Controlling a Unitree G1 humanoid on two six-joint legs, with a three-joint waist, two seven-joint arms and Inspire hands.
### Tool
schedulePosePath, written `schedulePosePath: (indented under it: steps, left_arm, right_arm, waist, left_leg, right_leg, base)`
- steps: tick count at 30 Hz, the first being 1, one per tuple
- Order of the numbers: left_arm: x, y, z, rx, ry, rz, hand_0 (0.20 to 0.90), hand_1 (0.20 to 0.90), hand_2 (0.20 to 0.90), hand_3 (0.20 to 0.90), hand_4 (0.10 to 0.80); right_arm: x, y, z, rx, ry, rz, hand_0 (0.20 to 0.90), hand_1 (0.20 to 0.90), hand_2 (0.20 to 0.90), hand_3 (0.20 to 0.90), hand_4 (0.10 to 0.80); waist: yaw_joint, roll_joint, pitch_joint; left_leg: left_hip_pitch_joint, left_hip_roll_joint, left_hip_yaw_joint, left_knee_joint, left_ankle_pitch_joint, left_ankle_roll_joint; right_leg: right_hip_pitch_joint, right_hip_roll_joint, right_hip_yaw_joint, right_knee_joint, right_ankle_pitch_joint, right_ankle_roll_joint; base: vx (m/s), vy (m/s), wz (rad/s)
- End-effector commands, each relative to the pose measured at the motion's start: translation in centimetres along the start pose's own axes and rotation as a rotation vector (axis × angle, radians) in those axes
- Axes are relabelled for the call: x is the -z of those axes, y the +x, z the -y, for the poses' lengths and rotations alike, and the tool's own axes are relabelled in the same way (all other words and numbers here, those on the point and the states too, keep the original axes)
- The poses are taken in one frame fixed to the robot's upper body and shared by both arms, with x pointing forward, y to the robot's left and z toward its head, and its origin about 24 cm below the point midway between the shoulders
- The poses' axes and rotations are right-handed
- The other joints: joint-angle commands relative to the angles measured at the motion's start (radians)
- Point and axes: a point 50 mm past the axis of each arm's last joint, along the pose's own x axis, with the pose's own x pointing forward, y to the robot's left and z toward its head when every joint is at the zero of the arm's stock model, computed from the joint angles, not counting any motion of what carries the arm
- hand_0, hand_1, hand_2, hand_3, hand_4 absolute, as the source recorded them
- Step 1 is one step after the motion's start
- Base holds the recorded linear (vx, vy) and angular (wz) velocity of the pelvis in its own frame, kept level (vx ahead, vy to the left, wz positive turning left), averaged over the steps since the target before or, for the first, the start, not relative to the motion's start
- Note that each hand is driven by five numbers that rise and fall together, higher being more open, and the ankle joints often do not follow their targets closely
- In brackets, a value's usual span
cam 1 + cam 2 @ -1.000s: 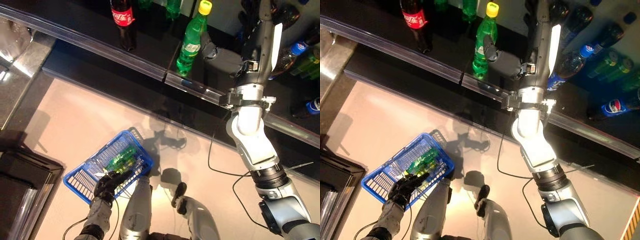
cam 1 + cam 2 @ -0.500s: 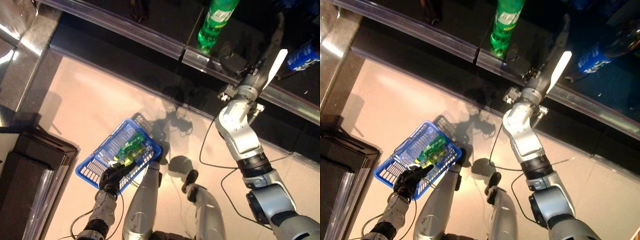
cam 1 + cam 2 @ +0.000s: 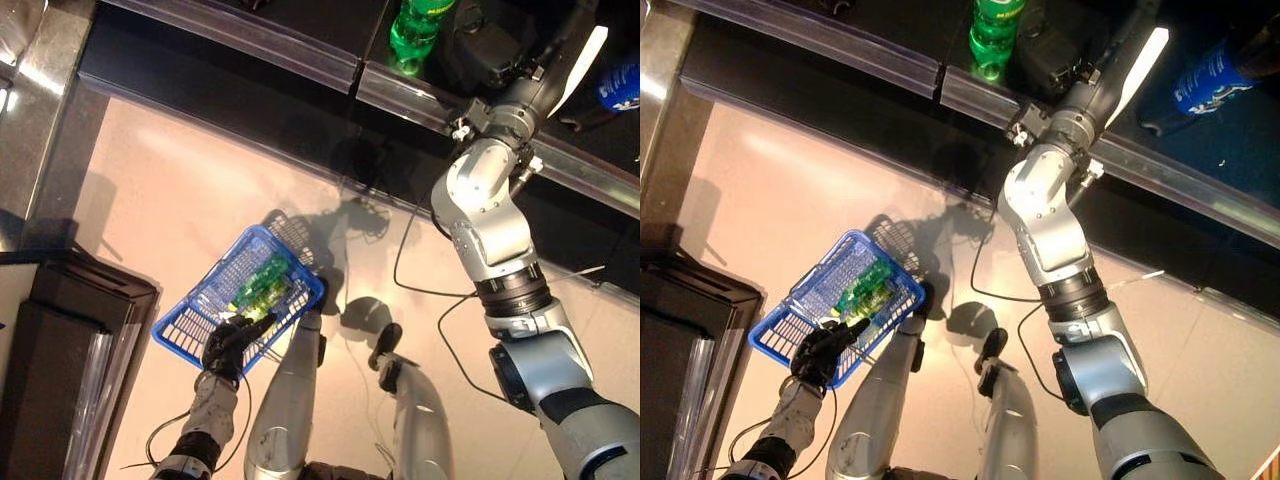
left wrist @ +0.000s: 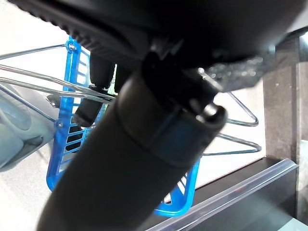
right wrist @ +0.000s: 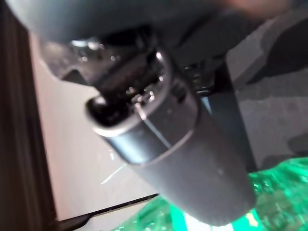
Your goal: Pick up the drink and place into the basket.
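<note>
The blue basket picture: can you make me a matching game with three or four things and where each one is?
Things:
1. blue basket
2. green bottles lying down
3. upright green bottle
4. blue-labelled bottle

Places:
A. standing on the dark shelf beside the right hand
B. standing on the dark shelf, out to the right of the right arm
C. hanging from the left hand by its wire handles
D. inside the basket

Pairs: 1-C, 2-D, 3-A, 4-B
</note>
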Motion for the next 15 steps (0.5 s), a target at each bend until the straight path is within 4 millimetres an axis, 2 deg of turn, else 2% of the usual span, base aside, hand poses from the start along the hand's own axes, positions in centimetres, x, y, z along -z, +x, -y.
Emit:
schedulePosePath:
  steps: [1, 2, 3, 4, 5, 8, 9, 10, 11, 15]
  left_arm:
    - [1.0, -1.4, -0.8, 0.027, 0.032, 0.017, 0.300, 0.300, 0.300, 0.200, 0.100]
    - [0.9, -1.4, -0.9, 0.022, 0.030, 0.017, 0.300, 0.300, 0.300, 0.200, 0.100]
    - [1.1, -1.5, -1.3, 0.015, 0.028, 0.010, 0.300, 0.300, 0.300, 0.200, 0.100]
    - [1.2, -1.6, -1.3, 0.014, 0.025, 0.010, 0.300, 0.300, 0.300, 0.200, 0.100]
    - [1.0, -1.4, -1.2, 0.019, 0.024, 0.017, 0.300, 0.300, 0.300, 0.200, 0.100]
    - [1.0, -1.5, -1.2, 0.021, 0.011, 0.020, 0.300, 0.300, 0.300, 0.200, 0.100]
    - [1.2, -1.6, -1.4, 0.015, 0.011, 0.013, 0.300, 0.300, 0.300, 0.200, 0.100]
    - [1.0, -1.5, -1.2, 0.019, 0.006, 0.021, 0.300, 0.300, 0.300, 0.200, 0.100]
    - [1.3, -1.6, -1.5, 0.011, 0.002, 0.014, 0.300, 0.300, 0.300, 0.200, 0.100]
    - [1.1, -1.5, -1.4, 0.014, -0.002, 0.019, 0.300, 0.300, 0.300, 0.200, 0.100]
  right_arm:
    - [-7.0, 1.9, -1.2, -0.108, 0.131, 0.224, 0.900, 0.900, 0.900, 0.900, 0.800]
    - [-7.0, 1.9, -1.4, -0.130, 0.130, 0.213, 0.900, 0.900, 0.900, 0.900, 0.800]
    - [-6.6, 1.7, -1.5, -0.152, 0.129, 0.186, 0.900, 0.900, 0.900, 0.900, 0.800]
    - [-6.6, 1.7, -1.6, -0.167, 0.128, 0.177, 0.900, 0.900, 0.900, 0.900, 0.800]
    - [-6.8, 1.7, -1.6, -0.167, 0.132, 0.184, 0.900, 0.900, 0.900, 0.900, 0.800]
    - [-6.4, 1.2, -1.8, -0.213, 0.119, 0.162, 0.900, 0.900, 0.900, 0.900, 0.800]
    - [-6.0, 1.1, -1.8, -0.216, 0.115, 0.152, 0.900, 0.900, 0.900, 0.900, 0.800]
    - [-6.1, 1.0, -1.8, -0.221, 0.116, 0.151, 0.900, 0.900, 0.900, 0.900, 0.800]
    - [-5.6, 0.9, -1.8, -0.222, 0.110, 0.137, 0.900, 0.900, 0.900, 0.900, 0.800]
    - [-5.4, 0.7, -1.9, -0.222, 0.108, 0.127, 0.900, 0.900, 0.900, 0.900, 0.800]
  waist:
    - [-0.001, 0.049, -0.021]
    - [-0.001, 0.050, -0.021]
    - [-0.002, 0.049, -0.021]
    - [-0.003, 0.050, -0.021]
    - [-0.003, 0.051, -0.021]
    - [-0.007, 0.055, -0.021]
    - [-0.008, 0.053, -0.021]
    - [-0.009, 0.055, -0.021]
    - [-0.010, 0.053, -0.021]
    - [-0.008, 0.051, -0.021]
  left_leg:
    - [-0.038, -0.023, -0.040, 0.058, -0.031, -0.005]
    - [-0.042, -0.024, -0.039, 0.057, -0.031, -0.002]
    - [-0.021, -0.027, -0.038, 0.060, -0.058, -0.005]
    - [-0.026, -0.028, -0.036, 0.062, -0.058, -0.004]
    - [-0.047, -0.027, -0.033, 0.058, -0.032, 0.001]
    - [-0.057, -0.030, -0.028, 0.057, -0.033, 0.007]
    - [-0.036, -0.032, -0.030, 0.061, -0.059, 0.003]
    - [-0.058, -0.030, -0.027, 0.057, -0.034, 0.009]
    - [-0.038, -0.032, -0.029, 0.067, -0.064, 0.005]
    - [-0.049, -0.035, -0.032, 0.076, -0.067, 0.007]
  right_leg:
    - [-0.030, -0.023, -0.022, -0.033, 0.140, -0.014]
    - [-0.039, -0.022, -0.020, -0.028, 0.140, -0.014]
    - [-0.027, -0.022, -0.009, -0.016, 0.118, -0.004]
    - [-0.032, -0.023, -0.007, -0.013, 0.117, -0.005]
    - [-0.050, -0.023, -0.017, -0.020, 0.139, -0.013]
    - [-0.068, -0.022, -0.014, -0.009, 0.141, -0.012]
    - [-0.052, -0.022, -0.004, -0.001, 0.119, -0.002]
    - [-0.072, -0.022, -0.013, -0.004, 0.141, -0.010]
    - [-0.056, -0.023, -0.002, 0.008, 0.116, 0.000]
    - [-0.061, -0.023, -0.007, 0.010, 0.118, 0.003]
  base:
    - [0.040, 0.066, 0.02]
    - [0.128, 0.058, 0.03]
    - [0.137, 0.077, 0.04]
    - [0.039, 0.060, 0.05]
    - [-0.046, 0.074, 0.05]
    - [0.029, 0.064, 0.05]
    - [0.029, 0.043, 0.05]
    - [0.109, 0.022, 0.05]
    - [0.035, 0.032, 0.04]
    - [0.026, 0.000, 0.01]
